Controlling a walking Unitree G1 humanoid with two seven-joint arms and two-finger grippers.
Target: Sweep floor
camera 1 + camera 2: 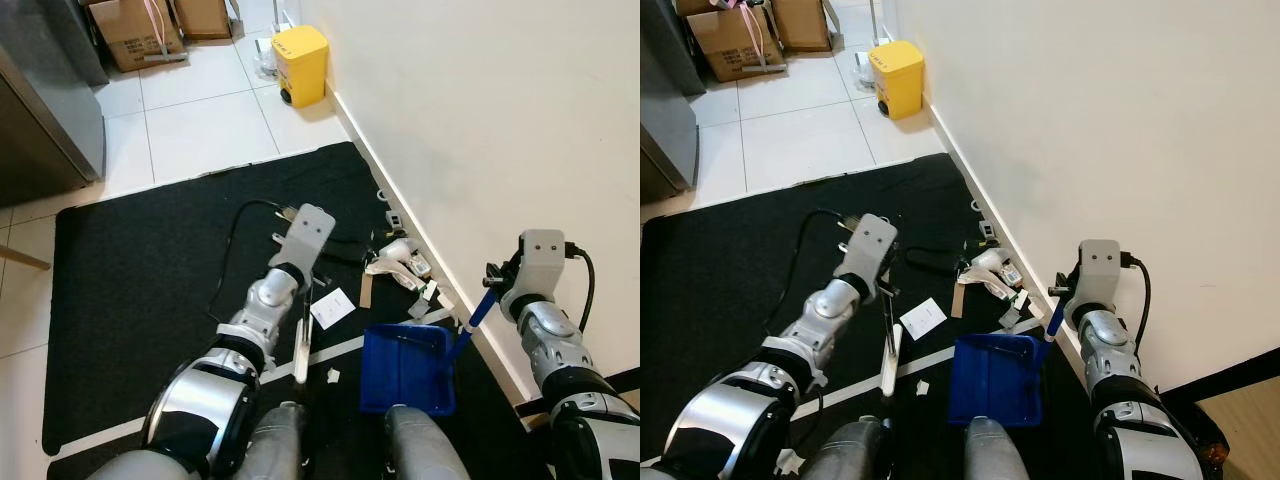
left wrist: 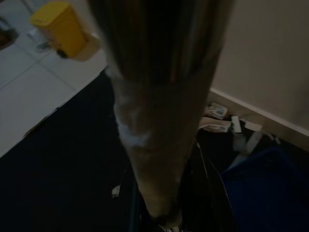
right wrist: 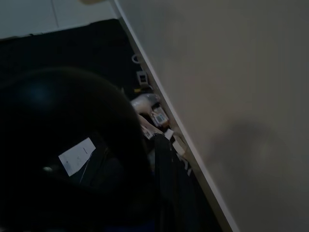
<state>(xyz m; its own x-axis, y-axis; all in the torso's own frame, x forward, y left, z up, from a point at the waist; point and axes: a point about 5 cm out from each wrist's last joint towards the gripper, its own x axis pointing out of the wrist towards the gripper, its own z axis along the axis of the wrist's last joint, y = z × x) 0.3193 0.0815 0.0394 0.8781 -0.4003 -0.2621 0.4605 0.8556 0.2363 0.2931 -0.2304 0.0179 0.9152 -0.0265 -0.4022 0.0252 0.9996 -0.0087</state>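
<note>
My left gripper [image 1: 307,297] is shut on a long broom [image 1: 301,352] with a pale handle, which points down at the black mat [image 1: 140,260]. In the left wrist view the broom [image 2: 159,121] looms close and blurred. My right gripper [image 1: 494,279] is shut on the blue handle of a blue dustpan [image 1: 405,370]. The pan lies flat on the mat by the wall, right of the broom. Litter lies just beyond it: a white card [image 1: 332,308], crumpled paper and wrappers [image 1: 398,259] along the skirting, and a small white scrap [image 1: 333,375].
A white wall [image 1: 500,120] runs along the right side. A yellow pedal bin [image 1: 300,62] stands against it on the white tiles, with cardboard boxes [image 1: 135,35] behind and a grey appliance [image 1: 45,110] at far left. A black cable [image 1: 235,235] runs from my left gripper back to the arm.
</note>
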